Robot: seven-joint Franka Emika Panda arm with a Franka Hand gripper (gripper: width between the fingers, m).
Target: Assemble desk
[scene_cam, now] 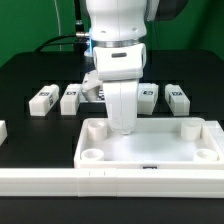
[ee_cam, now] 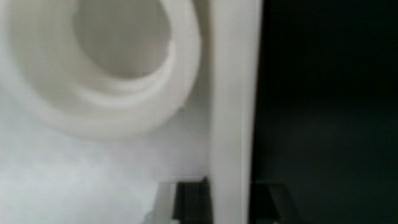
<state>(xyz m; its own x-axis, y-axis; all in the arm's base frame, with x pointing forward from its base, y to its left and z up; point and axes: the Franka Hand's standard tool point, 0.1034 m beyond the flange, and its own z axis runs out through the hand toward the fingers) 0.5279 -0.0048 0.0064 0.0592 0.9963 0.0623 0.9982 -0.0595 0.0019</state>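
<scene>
Exterior view: the claw (scene_cam: 122,128) pinches the far wall of the tray top (scene_cam: 150,150); four legs (scene_cam: 42,98) lie loose behind, sockets (scene_cam: 92,156) empty, nothing joined yet.

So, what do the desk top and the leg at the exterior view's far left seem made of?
Desk top: probably white plastic, smooth, faintly glossy; one piece with rounded corner sockets. Far-left leg: apparently the same white plastic; a block carrying a black-and-white tag, too small to judge its finish.
</scene>
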